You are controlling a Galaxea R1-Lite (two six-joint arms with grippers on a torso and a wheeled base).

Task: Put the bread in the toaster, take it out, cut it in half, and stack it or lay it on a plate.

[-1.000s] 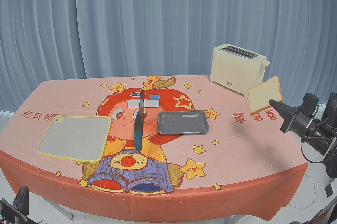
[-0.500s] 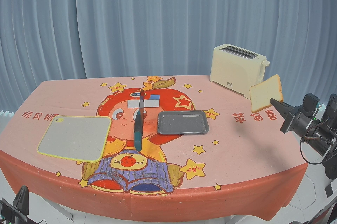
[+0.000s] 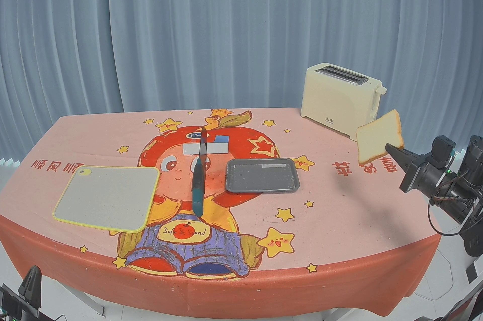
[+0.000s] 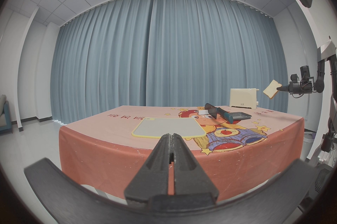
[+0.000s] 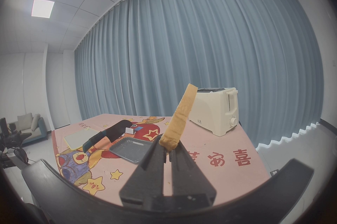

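One square, crusted bread slice [image 3: 379, 136]

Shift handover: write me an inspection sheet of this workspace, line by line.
Surface: table covered by a pink cartoon cloth.
Job's things: bread slice held in the air beside the toaster; knife, cutting board and grey tray on the cloth.
Clutter: white and blue tabs by the knife's blade.
Hands: right hand shut on the bread slice; left hand shut, low off the table's near left corner.
Cables: black cable looping from the right arm.
Surroundings: blue-grey curtain behind.
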